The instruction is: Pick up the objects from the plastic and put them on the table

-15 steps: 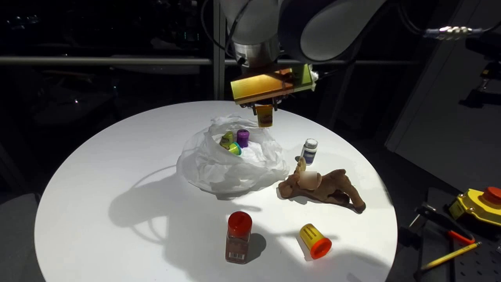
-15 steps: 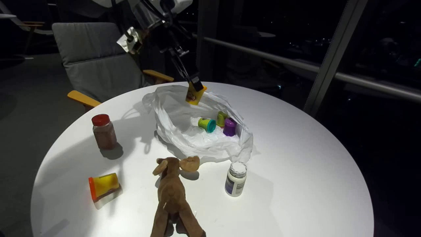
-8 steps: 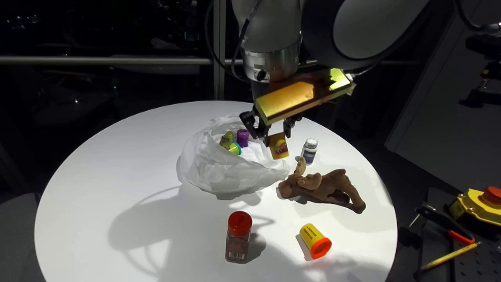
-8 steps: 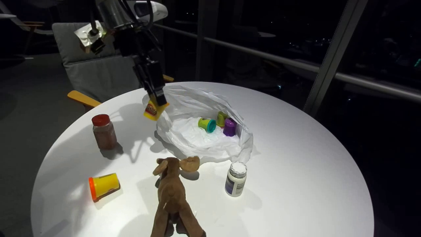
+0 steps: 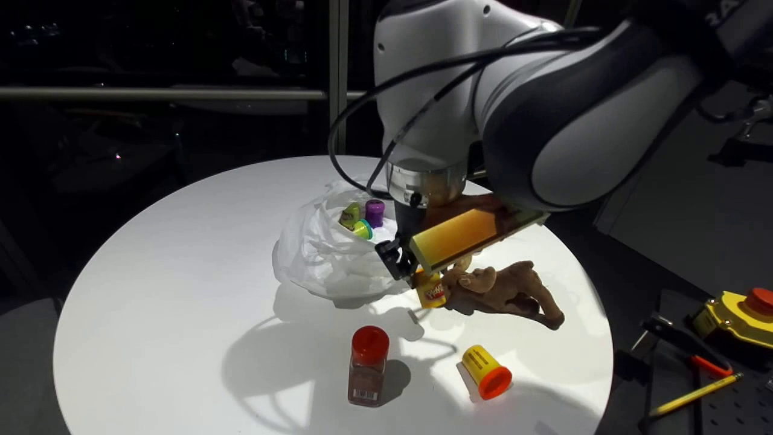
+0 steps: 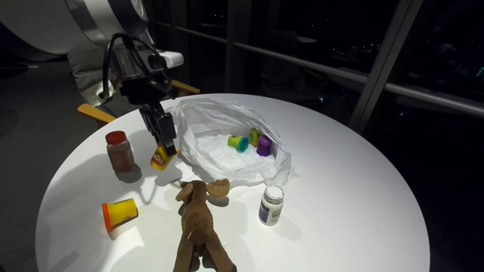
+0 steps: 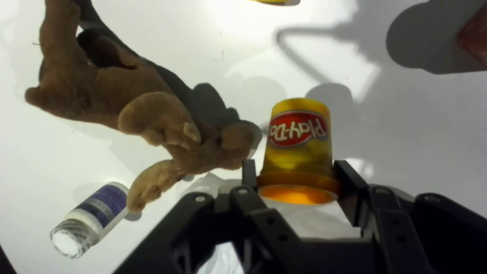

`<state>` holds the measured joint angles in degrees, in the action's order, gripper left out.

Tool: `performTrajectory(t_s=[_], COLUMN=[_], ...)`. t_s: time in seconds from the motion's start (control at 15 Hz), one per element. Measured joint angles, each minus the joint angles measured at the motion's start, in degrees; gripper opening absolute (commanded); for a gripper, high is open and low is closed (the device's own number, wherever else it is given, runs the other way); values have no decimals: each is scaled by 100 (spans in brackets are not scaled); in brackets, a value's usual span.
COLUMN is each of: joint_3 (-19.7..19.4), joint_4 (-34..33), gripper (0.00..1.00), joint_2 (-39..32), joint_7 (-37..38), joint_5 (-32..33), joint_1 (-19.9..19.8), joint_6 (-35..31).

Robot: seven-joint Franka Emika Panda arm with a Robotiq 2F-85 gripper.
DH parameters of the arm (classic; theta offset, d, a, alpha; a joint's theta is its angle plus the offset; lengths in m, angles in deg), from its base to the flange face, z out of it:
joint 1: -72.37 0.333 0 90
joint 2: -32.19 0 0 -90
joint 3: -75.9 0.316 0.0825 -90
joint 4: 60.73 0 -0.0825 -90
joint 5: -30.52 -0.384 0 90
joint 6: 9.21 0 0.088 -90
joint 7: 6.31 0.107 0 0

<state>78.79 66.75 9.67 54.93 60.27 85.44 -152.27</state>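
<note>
My gripper (image 7: 295,175) is shut on a yellow can with an orange lid (image 7: 298,137), its fingers pressed to the lid's sides. The can hangs lid-up, slightly tilted, above the white table (image 6: 340,181), outside the plastic. The plastic (image 6: 204,109), a crumpled whitish bag, lies with its mouth open. Inside it sit a purple can (image 6: 264,146), a lime can with a teal lid (image 6: 237,143) and an olive-green can (image 6: 255,136). Another yellow can (image 6: 121,212), with a red-orange lid, lies on its side on the table. A brown plush moose (image 6: 198,215) rests there too.
Close to the held can stands a jar with a red cap (image 6: 120,153). A white bottle (image 6: 270,207) is upright beside the moose. Beyond the table's edge are a grey chair (image 6: 84,71) and a yellow box with a red button (image 5: 740,317).
Carrying the yellow can, my gripper has moved from above the bag's rim out past it, and lower, to between the red-capped jar and the moose's head. The things on the table stay put.
</note>
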Motion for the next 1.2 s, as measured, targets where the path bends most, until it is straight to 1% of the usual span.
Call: performTrajectory(t_s=[0.4, 0.47, 0.53, 0.6, 0.73, 0.93, 1.2], joint_3=[-90, -110, -134, -156, -201, -312, -573], joint_4=[94, 99, 103, 113, 127, 125, 72], gripper=[28, 78, 79, 84, 99, 100, 100], joint_2=[-499, -542, -572, -587, -585, -549, -334], joint_7=[-52, -65, -84, -108, -157, -185, -184], joint_5=[-1, -3, -5, -7, -13, -13, -18], joint_1=[191, 225, 260, 287, 323, 370, 421], joint_6=[-421, -490, -550, -608, -710, -814, -933])
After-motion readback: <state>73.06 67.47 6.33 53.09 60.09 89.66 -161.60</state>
